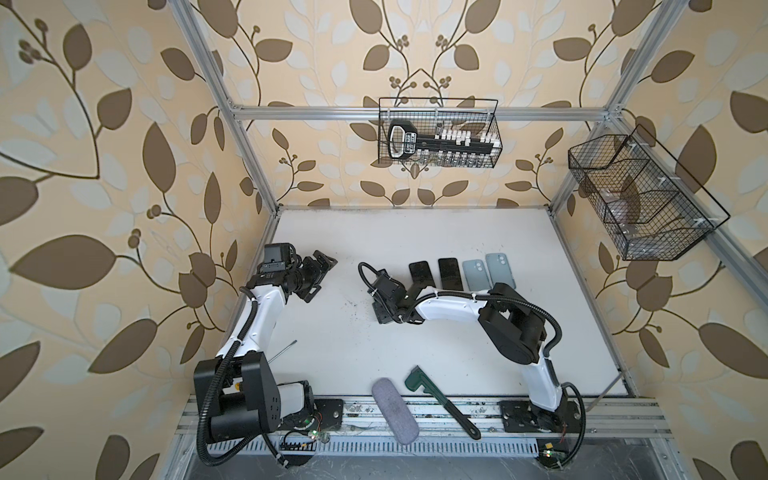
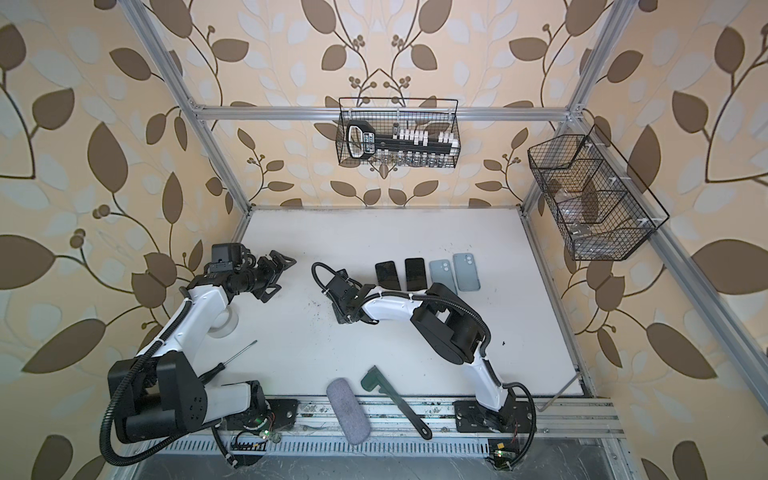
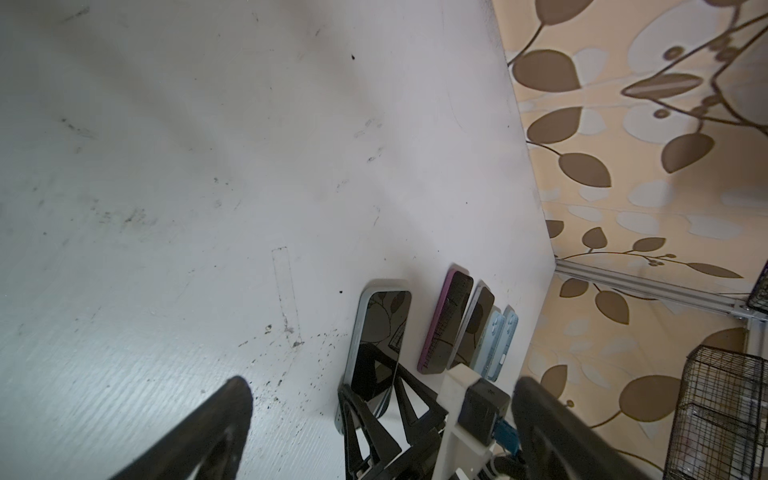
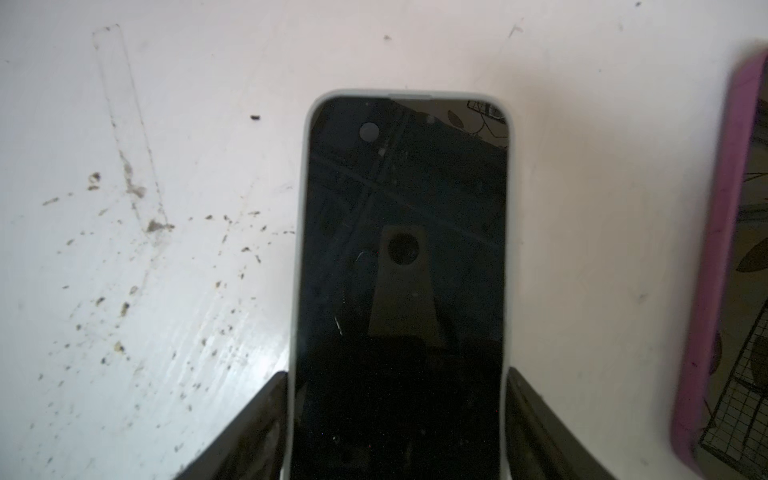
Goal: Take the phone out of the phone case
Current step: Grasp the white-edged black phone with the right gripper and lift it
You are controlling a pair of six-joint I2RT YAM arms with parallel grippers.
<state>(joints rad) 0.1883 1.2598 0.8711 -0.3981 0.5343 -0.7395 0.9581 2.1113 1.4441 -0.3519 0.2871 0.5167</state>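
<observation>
right gripper (image 4: 397,395) down on the table (image 4: 166,124), pinching the long edges of the pale phone case (image 4: 300,257), phone (image 4: 403,249) seated inside, screen up, running out ahead of its tips. left gripper (image 1: 318,276) spread wide, empty, well off to its side. looks like the bracing step; next, that free gripper must come across and peel a case corner off.

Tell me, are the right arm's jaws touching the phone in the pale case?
Touching. The right wrist view shows both black fingers pressed flush against the long sides of the pale case, with no gap showing.
</observation>
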